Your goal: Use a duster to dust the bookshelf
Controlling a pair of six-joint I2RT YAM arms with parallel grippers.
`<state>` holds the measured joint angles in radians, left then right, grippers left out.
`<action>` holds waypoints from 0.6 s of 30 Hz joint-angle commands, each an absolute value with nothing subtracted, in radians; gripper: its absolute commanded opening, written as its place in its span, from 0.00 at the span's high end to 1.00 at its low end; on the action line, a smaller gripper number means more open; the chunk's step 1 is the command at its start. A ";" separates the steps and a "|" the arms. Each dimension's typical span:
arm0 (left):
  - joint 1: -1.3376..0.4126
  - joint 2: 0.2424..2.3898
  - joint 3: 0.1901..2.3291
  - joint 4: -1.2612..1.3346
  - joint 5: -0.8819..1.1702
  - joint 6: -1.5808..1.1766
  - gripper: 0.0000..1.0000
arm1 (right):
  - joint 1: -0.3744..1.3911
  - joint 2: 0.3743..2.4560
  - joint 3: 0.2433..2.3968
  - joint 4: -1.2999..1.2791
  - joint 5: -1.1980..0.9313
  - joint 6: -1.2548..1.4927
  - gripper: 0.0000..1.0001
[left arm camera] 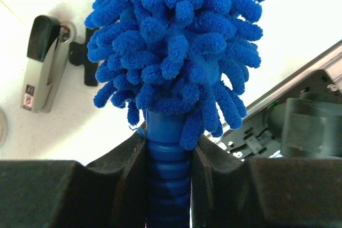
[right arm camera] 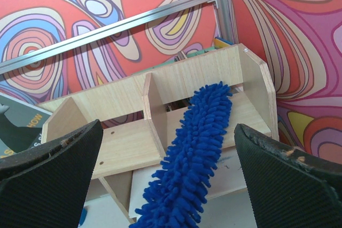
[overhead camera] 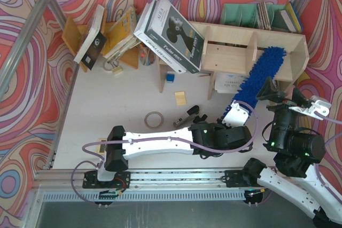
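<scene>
Inspecting from the left: 1 large black-and-white box leans on the bookshelf at its left end, and a wide sweep could topple it. My left tool is clamped on the duster at its handle, so side load may twist it loose. The fluffy head lies in the right-hand compartment, beside a divider. My right tool hangs open and empty, near enough to snag the fibres.

White arm links, black joints, lilac cables
</scene>
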<state>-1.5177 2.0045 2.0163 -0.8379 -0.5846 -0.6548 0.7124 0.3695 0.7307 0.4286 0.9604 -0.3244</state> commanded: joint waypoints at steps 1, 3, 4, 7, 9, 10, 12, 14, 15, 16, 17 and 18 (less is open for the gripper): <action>-1.519 1.903 1.926 -0.811 -0.644 -0.655 1.00 | 0.709 0.362 0.727 0.439 0.958 -0.328 0.01; -1.520 1.872 1.880 -0.774 -0.646 -0.627 1.00 | 0.708 0.362 0.727 0.439 0.959 -0.326 0.01; -1.522 1.854 1.857 -0.759 -0.658 -0.619 1.00 | 0.709 0.362 0.726 0.439 0.959 -0.326 0.01; -1.525 1.789 1.770 -0.694 -0.702 -0.602 1.00 | 0.709 0.365 0.726 0.439 0.959 -0.326 0.01; -1.524 1.761 1.731 -0.673 -0.731 -0.607 1.00 | 0.708 0.367 0.727 0.437 0.959 -0.326 0.01; -1.523 1.754 1.723 -0.668 -0.733 -0.604 1.00 | 0.708 0.367 0.727 0.437 0.958 -0.326 0.01; -1.524 1.759 1.731 -0.664 -0.720 -0.591 1.00 | 0.709 0.367 0.728 0.438 0.959 -0.328 0.01; -1.523 1.782 1.752 -0.662 -0.693 -0.575 1.00 | 0.709 0.368 0.728 0.439 0.959 -0.328 0.01; -1.523 1.796 1.765 -0.662 -0.677 -0.568 1.00 | 0.709 0.368 0.727 0.438 0.959 -0.327 0.01; -1.523 1.815 1.781 -0.664 -0.658 -0.561 1.00 | 0.708 0.368 0.727 0.438 0.959 -0.328 0.01; -1.523 1.835 1.798 -0.666 -0.639 -0.554 1.00 | 0.708 0.368 0.727 0.437 0.960 -0.328 0.01; -1.523 1.851 1.816 -0.664 -0.617 -0.545 1.00 | 0.707 0.367 0.727 0.438 0.960 -0.330 0.01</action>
<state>-1.5261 1.8000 1.7557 -0.7139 -0.6346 -0.5808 0.7124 0.3695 0.7307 0.4286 0.9604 -0.3244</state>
